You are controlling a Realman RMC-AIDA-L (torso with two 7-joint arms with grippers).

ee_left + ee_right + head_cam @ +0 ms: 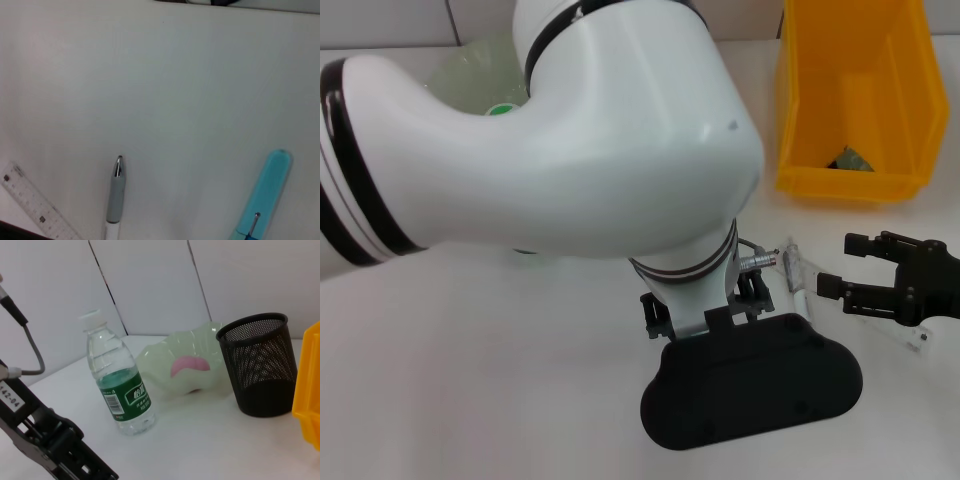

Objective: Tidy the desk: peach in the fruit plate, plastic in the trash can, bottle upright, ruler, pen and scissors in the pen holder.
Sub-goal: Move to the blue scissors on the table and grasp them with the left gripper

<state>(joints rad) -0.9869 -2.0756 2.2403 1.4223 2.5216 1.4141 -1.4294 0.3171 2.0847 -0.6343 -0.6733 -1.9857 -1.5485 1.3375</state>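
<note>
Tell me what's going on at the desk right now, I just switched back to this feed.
Tidying is partly done. The water bottle stands upright, the peach sits in the pale green fruit plate, and something dark lies in the yellow trash bin. The mesh pen holder looks empty. The pen, ruler and blue-handled scissors lie on the table below the left arm. The right end effector is open, low beside the left arm's wrist.

You've got a yellow trash can (852, 100), black mesh pen holder (259, 365), pale green fruit plate (185, 360) showing pink inside, probably the peach (189, 365). Clear bottle (119, 382) has a green label and white cap. Grey-white pen (115, 197), clear ruler (35, 210), light blue scissors (265, 192).
</note>
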